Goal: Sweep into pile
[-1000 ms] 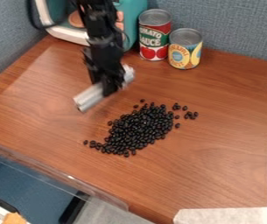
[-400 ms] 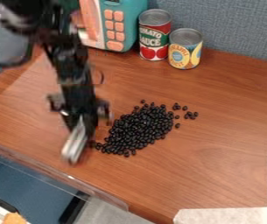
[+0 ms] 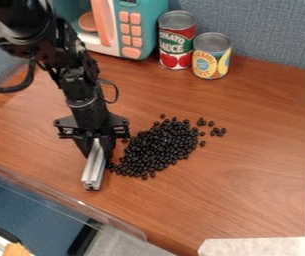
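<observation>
Beans (image 3: 158,152) beside a gripped metal bar (image 3: 92,172): a sweep that could scatter them

Small black beans lie in a loose, slanting heap on a brown wooden table (image 3: 248,175). A few strays (image 3: 218,132) sit apart at the heap's upper right. From the upper left, a black robot arm (image 3: 81,82) hangs over the table, its gripper (image 3: 97,142) closed narrow around the bar. The bar slants downward, its lower end just beside the heap's left edge; from where I stand, I cannot tell whether it touches the beans.

The next step seems to be pushing the beans inward. Too quick a push could send the round beans rolling outward instead of bunching them. If the bar rides too high, it may skim over the bottom layer; pressed too hard, it could twist in the grip. A push too low might catch only the heap's tail and miss the strays. Sweeping toward the clear plastic edge (image 3: 74,200) at lower left could spill beans off the table. Two food cans (image 3: 177,42) and a toy microwave (image 3: 131,30) stand behind, well apart from the heap.
</observation>
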Available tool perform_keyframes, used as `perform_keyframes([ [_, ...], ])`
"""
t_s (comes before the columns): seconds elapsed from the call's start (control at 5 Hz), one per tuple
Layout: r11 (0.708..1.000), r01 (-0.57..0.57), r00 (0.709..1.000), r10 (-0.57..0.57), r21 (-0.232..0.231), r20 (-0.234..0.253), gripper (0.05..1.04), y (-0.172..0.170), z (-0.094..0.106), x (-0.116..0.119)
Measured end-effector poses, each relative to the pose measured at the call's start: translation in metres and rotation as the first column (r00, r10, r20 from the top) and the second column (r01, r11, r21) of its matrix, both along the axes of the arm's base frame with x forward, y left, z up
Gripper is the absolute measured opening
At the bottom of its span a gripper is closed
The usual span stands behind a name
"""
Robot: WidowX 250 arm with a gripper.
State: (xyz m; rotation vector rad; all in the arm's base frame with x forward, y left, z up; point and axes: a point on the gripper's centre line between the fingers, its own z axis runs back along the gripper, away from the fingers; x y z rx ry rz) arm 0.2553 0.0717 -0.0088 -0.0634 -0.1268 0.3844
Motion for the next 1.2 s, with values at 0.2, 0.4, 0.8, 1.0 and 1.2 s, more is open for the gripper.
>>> perform_keyframes([
  [0.2, 0.998, -0.046, 0.998, 0.047, -0.043, 0.03, 0.381, -0.005, 0.001, 0.006],
  [0.4, 0.994, -0.057, 0.997, 0.061, -0.091, 0.036, 0.381, -0.011, 0.002, 0.011],
  [0.8, 0.994, -0.048, 0.998, 0.051, -0.098, 0.029, 0.381, -0.006, 0.012, 0.01],
  [1.0, 0.998, -0.029, 0.998, 0.032, -0.057, 0.053, 0.381, 0.014, 0.033, 0.015],
  [1.2, 1.0, -0.012, 0.999, 0.012, -0.012, 0.053, 0.381, 0.032, 0.048, 0.016],
])
